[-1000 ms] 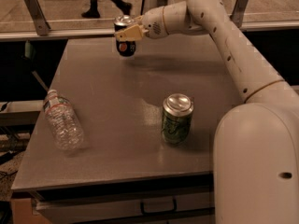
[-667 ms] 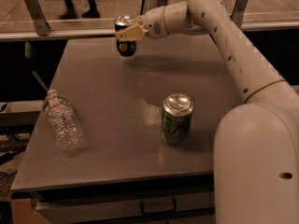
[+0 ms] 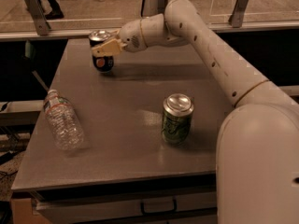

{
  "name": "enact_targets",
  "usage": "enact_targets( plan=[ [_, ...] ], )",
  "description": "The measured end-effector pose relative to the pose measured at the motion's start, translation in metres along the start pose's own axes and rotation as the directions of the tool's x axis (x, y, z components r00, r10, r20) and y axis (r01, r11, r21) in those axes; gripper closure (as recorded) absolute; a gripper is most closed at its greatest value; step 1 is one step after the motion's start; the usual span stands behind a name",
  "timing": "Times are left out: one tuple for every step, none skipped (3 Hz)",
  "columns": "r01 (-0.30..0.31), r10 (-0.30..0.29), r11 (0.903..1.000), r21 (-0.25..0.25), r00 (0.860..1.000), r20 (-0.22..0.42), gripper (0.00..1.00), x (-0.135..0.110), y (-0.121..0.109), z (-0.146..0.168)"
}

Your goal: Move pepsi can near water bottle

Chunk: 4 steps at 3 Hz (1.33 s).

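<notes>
The pepsi can (image 3: 102, 61), dark blue with a round logo and silver top, is at the far left part of the table, upright. My gripper (image 3: 106, 47) is shut on its upper half, reaching in from the right. I cannot tell whether the can touches the table or hangs just above it. The water bottle (image 3: 63, 123), clear and crinkled with a white cap, lies on its side near the table's left edge, well in front of the can.
A green can (image 3: 177, 119) stands upright at the middle right of the grey table (image 3: 126, 139). My arm (image 3: 219, 59) spans the table's far right. A railing and glass run behind the table; drawers sit under its front edge.
My gripper has carried the pepsi can to the left and a little toward the front of the table. The bottle and the green can have not moved.
</notes>
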<state>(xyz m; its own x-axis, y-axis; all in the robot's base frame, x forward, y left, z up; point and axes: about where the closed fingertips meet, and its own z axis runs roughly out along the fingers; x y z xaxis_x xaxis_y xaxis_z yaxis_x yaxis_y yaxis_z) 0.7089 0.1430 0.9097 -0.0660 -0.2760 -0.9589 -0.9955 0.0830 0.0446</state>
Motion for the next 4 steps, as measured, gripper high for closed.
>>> enact_targets(
  plan=[
    [0.014,-0.014,0.9955,-0.094,1.000,0.001,1.00,-0.003,0.035,0.036],
    [0.035,-0.034,0.9849,-0.169,0.999,0.009,1.00,-0.015,0.072,0.057],
    [0.051,-0.050,0.9722,-0.228,0.999,0.009,1.00,-0.020,0.104,0.065],
    [0.040,-0.043,0.9665,-0.253,0.999,-0.007,0.80,-0.011,0.119,0.065]
  ],
)
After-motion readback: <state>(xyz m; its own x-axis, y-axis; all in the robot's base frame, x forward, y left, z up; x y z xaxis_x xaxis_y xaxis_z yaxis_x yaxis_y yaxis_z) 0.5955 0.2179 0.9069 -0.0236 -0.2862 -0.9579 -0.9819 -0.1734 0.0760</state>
